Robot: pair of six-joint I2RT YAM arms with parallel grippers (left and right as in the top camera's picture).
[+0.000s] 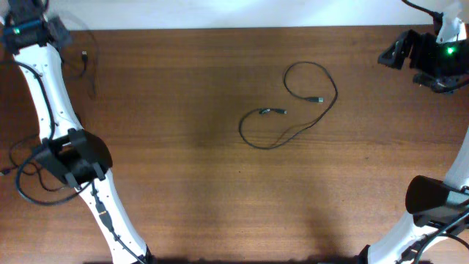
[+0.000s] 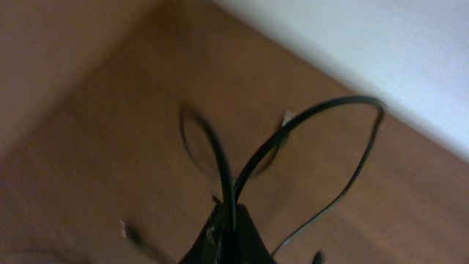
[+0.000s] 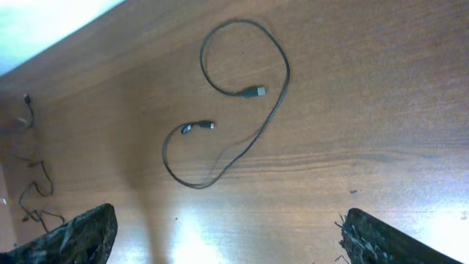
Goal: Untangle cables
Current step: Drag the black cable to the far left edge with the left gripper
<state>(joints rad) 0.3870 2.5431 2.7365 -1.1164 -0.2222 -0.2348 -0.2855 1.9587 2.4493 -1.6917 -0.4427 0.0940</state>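
**Snag and Slip Hazards With One Cord Held**

Left side. The left gripper (image 2: 227,238) was at the 10 o'clock corner of the brown wood-grain table (image 1: 183,183). Its fingers were clenched on a thin black rubber-sheathed cord (image 2: 344,103). The cord rose from the jaws in two stiff, springy arcs, and a small pale plug showed near the top of one arc. The left wrist view was blurred, so the depth of the grip could not be judged.

- Risk: the smooth round sheath could slide through the jaws if it was pulled sideways.
- Risk: the free arcs could hook on the arm's own thicker wiring nearby.

Centre. A second thin black S-shaped cord (image 3: 256,91) lay flat on the table just toward 2 o'clock of centre. It was well apart from the held cord. Each end carried a small metal-tipped plug, and no strand crossed another.

- Risk: a low sweep across the centre could drag this light, limp cord back into a loop.

Right side. The right gripper (image 3: 227,220) hung at 2 o'clock, spread wide and holding nothing. Its dark pads (image 3: 73,235) looked rough and worn.

- Risk: pads this coarse could miss a cord lying flush on the matte, finely grained wood.
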